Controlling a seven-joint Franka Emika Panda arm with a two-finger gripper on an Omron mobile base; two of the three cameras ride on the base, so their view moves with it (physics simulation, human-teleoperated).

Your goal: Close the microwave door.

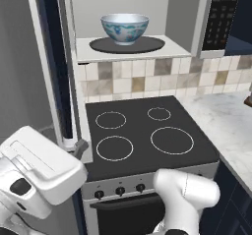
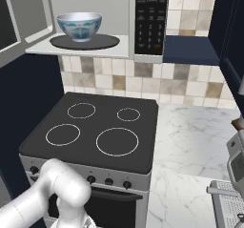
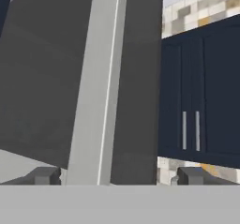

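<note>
We see the microwave (image 1: 147, 32) above the flat black stove (image 1: 147, 135), with its pale inside showing and a round blue-and-white bowl (image 1: 125, 28) on the dark plate. The microwave door (image 3: 79, 78), smooth grey with a long pale bar, stands open left of the stove. Our claw (image 3: 115, 177) is spread wide right by it, holding nothing.

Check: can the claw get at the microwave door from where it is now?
Probably yes. In the hand view the microwave door looms just ahead of the claw, its pale handle running up between the open fingertips, with nothing seen between them. Whether they touch cannot be told.
</note>
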